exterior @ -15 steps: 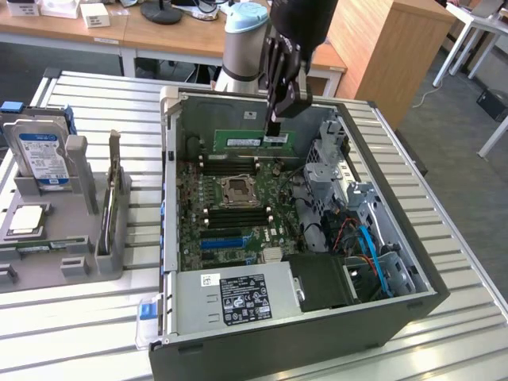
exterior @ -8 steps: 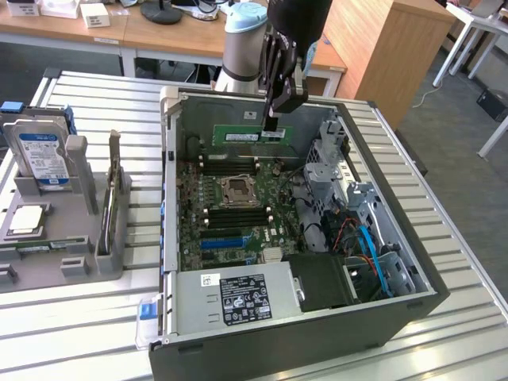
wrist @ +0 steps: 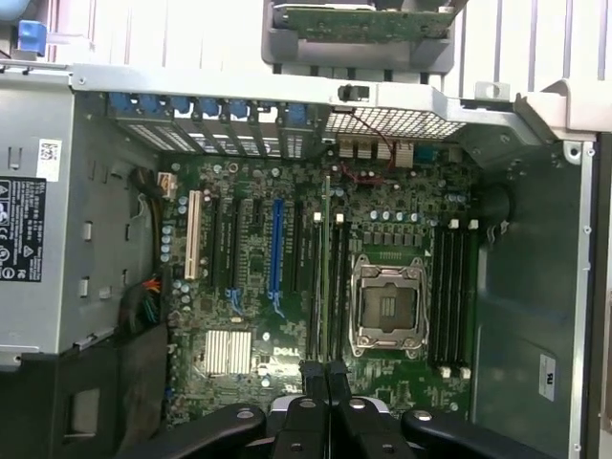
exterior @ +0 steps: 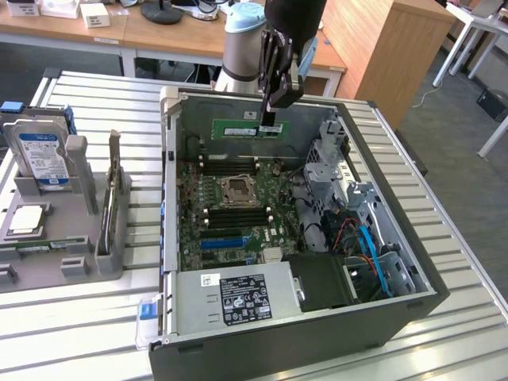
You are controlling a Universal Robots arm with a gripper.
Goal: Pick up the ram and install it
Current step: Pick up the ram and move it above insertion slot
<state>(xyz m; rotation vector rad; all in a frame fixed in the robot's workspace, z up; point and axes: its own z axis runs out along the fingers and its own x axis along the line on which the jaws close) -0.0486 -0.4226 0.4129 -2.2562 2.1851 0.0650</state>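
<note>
Your bench [exterior: 452, 262] carries the open computer case [exterior: 278, 353], its motherboard [exterior: 274, 216] facing up; your pincer [exterior: 270, 121] hangs over it, clamped narrow on the ram [exterior: 238, 129], held level above the memory slots [wrist: 339, 287]

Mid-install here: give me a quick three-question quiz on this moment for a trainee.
1. True or false: the gripper is shut on the ram.
2. Where is the ram relative to the motherboard?
A) seated in a memory slot
B) held above it, over the open case
C) lying flat on it
3. Fill in: the hard drive stands outside the case, at the exterior view's ____.

Key: 1 true; 2 B; 3 left.
</note>
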